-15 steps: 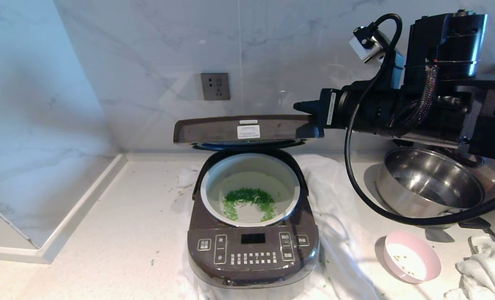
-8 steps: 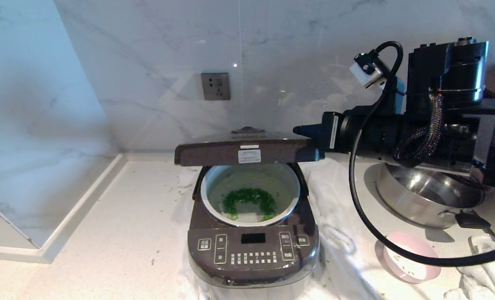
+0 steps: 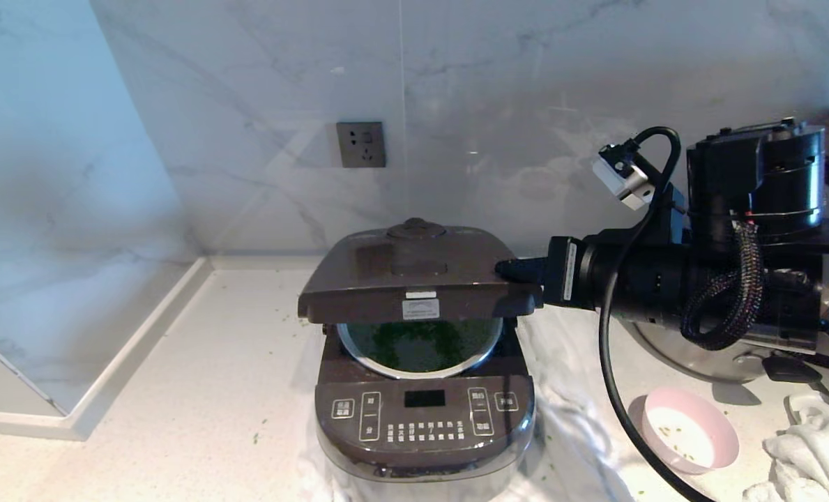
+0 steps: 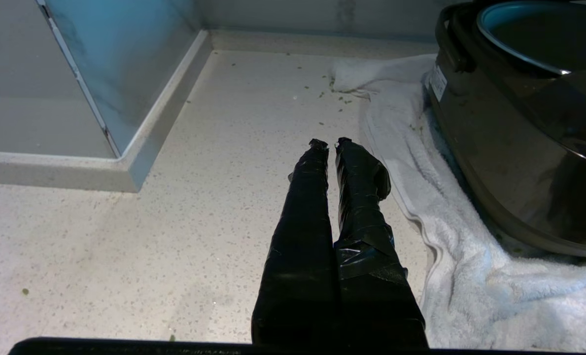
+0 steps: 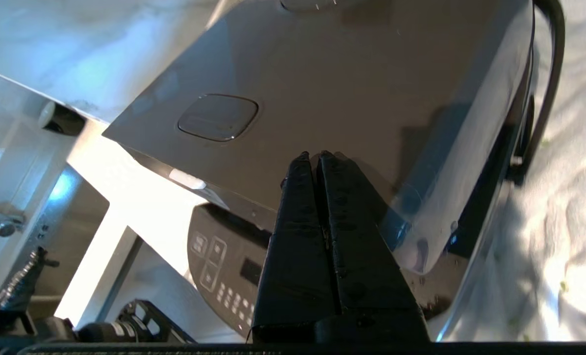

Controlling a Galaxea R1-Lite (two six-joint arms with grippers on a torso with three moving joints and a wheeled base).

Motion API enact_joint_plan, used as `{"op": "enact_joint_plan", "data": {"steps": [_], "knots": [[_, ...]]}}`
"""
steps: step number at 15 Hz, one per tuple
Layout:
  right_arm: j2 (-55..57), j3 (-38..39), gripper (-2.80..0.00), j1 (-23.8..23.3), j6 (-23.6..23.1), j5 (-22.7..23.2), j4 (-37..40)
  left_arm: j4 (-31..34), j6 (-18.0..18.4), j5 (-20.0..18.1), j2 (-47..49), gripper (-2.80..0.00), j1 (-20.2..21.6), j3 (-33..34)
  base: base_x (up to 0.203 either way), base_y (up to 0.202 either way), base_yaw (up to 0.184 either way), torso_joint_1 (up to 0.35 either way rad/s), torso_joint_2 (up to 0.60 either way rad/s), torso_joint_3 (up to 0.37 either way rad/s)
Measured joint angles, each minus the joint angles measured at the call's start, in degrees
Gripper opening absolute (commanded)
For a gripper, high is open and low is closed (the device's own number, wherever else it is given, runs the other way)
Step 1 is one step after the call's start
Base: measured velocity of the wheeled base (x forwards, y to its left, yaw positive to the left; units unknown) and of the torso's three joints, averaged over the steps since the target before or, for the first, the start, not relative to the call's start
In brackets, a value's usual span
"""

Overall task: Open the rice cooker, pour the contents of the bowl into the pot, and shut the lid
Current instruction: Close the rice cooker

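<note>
The dark brown rice cooker (image 3: 424, 422) stands on a white towel, its lid (image 3: 414, 275) only partly lowered, still well open over the pot (image 3: 421, 366). Green contents (image 3: 421, 345) show dimly in the shadowed pot. My right gripper (image 3: 508, 268) is shut, its tips resting on the lid's top near its right edge; in the right wrist view this gripper (image 5: 315, 157) lies against the lid (image 5: 352, 88) beside the oblong push button (image 5: 218, 117). The pink bowl (image 3: 689, 431) sits at the front right, nearly empty. My left gripper (image 4: 328, 144) hangs shut over the counter, left of the cooker (image 4: 519, 148).
A steel pan (image 3: 700, 355) sits behind the right arm, and a crumpled cloth (image 3: 804, 446) lies at the far right. The white towel (image 3: 574, 432) spreads under and around the cooker. A wall socket (image 3: 360, 144) is on the marble backsplash. Green flecks dot the counter.
The right gripper has come down and pushed the lid with it from half raised to a lower tilt, still well open. The pot has gone into shadow. The left arm has not moved.
</note>
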Motion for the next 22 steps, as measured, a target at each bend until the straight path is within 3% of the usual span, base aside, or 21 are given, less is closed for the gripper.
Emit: {"op": "enact_joint_plan", "data": {"steps": [22], "knots": [[5.07, 10.49, -2.80, -0.41, 8.30, 3.47, -0.99, 0.02, 0.00, -0.02, 0.00, -2.80, 0.00, 0.00, 0.000, 0.000, 0.000, 0.000, 0.00, 0.000]]}}
